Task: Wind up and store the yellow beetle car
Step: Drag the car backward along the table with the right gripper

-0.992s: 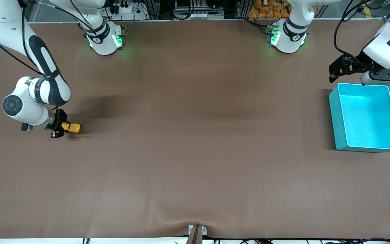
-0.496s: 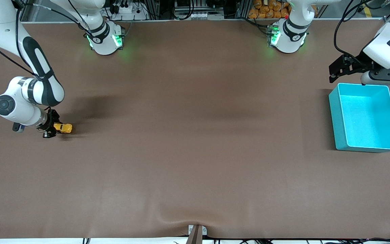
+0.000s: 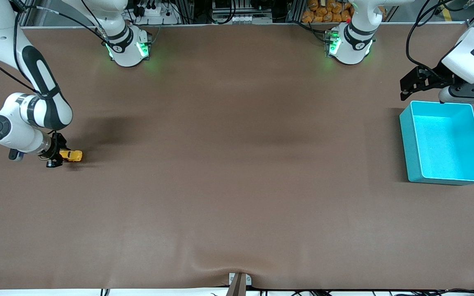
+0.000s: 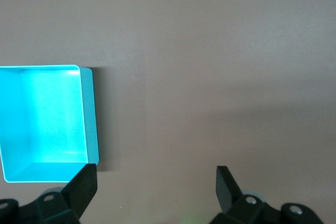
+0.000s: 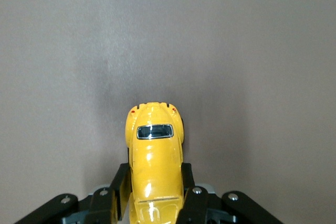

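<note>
The yellow beetle car (image 3: 71, 156) is a tiny yellow toy with dark windows, low on the brown table at the right arm's end. My right gripper (image 3: 60, 156) is shut on it, a black finger on each flank, as the right wrist view shows with the yellow beetle car (image 5: 155, 156) jutting out from between the fingers (image 5: 188, 182). Whether its wheels touch the mat I cannot tell. My left gripper (image 3: 405, 88) waits open over the table beside the teal bin (image 3: 405, 135); nothing lies between its fingers (image 4: 84, 182).
The teal bin (image 4: 89, 108) stands with nothing in it at the left arm's end of the table. The two arm bases (image 3: 128, 47) stand along the table's edge farthest from the front camera. A small metal bracket (image 3: 239, 279) sits at the nearest edge.
My right gripper has drawn the car along toward the right arm's end of the table. The left arm has not moved.
</note>
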You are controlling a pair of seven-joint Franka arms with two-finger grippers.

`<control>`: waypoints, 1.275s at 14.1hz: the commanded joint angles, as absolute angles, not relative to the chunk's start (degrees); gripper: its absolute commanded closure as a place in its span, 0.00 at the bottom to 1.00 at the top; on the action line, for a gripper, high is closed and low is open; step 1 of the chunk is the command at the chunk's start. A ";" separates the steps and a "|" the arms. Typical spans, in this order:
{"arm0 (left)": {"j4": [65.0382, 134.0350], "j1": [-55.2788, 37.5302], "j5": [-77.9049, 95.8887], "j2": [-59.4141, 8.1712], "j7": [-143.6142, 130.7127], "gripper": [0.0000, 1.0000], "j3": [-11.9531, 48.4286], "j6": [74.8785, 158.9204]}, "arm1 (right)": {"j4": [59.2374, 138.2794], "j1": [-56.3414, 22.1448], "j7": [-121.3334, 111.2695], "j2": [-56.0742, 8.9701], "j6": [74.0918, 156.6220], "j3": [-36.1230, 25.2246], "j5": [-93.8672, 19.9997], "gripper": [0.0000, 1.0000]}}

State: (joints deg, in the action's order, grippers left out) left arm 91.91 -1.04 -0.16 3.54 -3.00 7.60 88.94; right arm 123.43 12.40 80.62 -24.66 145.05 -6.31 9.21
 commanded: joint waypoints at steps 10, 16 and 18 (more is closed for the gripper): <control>91.14 -0.53 0.18 3.34 -2.55 0.00 7.73 89.30 | 119.27 18.02 77.08 -33.57 151.08 -5.71 13.18 0.84; 91.14 -0.53 0.18 3.34 -2.55 0.00 7.65 89.30 | 119.18 18.19 76.99 -33.66 151.17 -5.71 13.18 0.84; 91.14 -0.53 0.18 3.34 -2.55 0.00 7.73 89.30 | 118.74 18.37 76.82 -33.40 151.08 -5.63 13.01 0.71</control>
